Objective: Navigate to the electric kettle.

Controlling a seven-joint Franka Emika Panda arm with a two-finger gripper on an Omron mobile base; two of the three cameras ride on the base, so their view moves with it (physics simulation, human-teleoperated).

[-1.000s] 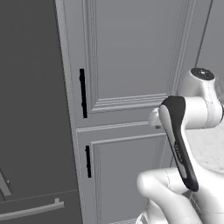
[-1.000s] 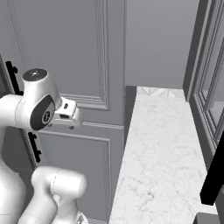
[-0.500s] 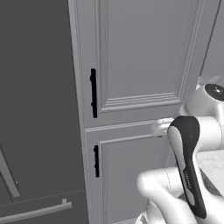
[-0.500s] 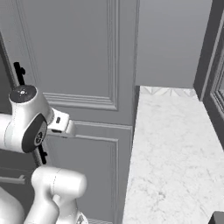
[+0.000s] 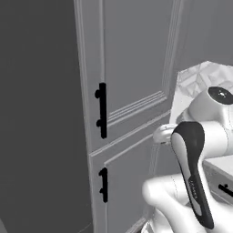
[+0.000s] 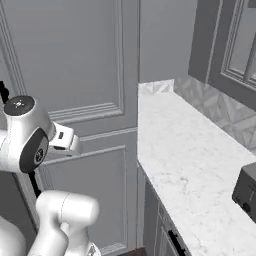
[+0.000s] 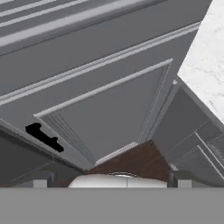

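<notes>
Across the left base view, the tall grey cabinet (image 5: 132,91) with black handles (image 5: 103,110) has slid rightward versus 1.0 s ago: base turning. Right base view: marble counter (image 6: 185,165) now wider, a dark appliance (image 6: 246,190) entering at right edge; counter edge close at centre. Hand view: only a small wedge of wood floor (image 7: 131,162) shows between cabinets. Electric kettle unseen; fingers are open.

- Kettle: cannot be told for sure from these views
- A dark grey appliance (image 6: 247,192) stands on the marble counter (image 6: 185,150), well apart to the right of the pincer (image 7: 111,180), cut by the frame edge; it looks boxy rather than round
</notes>
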